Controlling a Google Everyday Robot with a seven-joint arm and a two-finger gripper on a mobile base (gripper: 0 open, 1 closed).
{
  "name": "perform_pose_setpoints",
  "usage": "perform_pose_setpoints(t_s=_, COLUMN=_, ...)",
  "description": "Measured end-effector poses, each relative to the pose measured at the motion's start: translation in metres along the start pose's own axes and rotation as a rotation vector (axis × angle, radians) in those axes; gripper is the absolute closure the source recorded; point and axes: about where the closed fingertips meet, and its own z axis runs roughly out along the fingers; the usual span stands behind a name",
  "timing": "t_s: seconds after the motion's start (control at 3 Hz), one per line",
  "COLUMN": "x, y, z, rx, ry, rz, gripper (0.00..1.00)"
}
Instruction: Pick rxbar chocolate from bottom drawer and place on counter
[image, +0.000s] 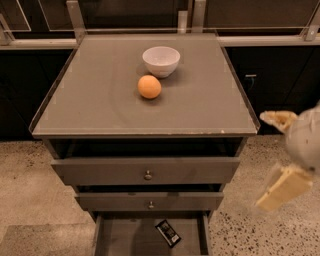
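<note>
The gripper (275, 157) hangs right of the bench (100, 110), jaws spread and empty, the reach seemingly just starting; next it must drop to the rxbar chocolate (168, 233) in the open bottom drawer (125, 241) beneath.

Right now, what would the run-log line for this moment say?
phase: pre-grasp | tool: open, empty, right of the drawers | rxbar chocolate: in open bottom drawer | counter: holds orange, white bowl

The floor (35, 190) is pale with lots of little dark specks. Dark cupboards (285, 75) stand at the back. A grey metal rail (35, 43) runs across them.
</note>
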Motion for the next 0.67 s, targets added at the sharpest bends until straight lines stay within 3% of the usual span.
perform_pose_setpoints(t_s=0.33, x=0.003, y=0.040, z=0.053, rx=-0.004, ry=-0.123, rz=0.108, gripper=0.00)
perform_pose_setpoints(t_s=0.67, x=0.018, y=0.077, z=0.128, rx=-0.065, ry=-0.150, rz=0.213, gripper=0.00)
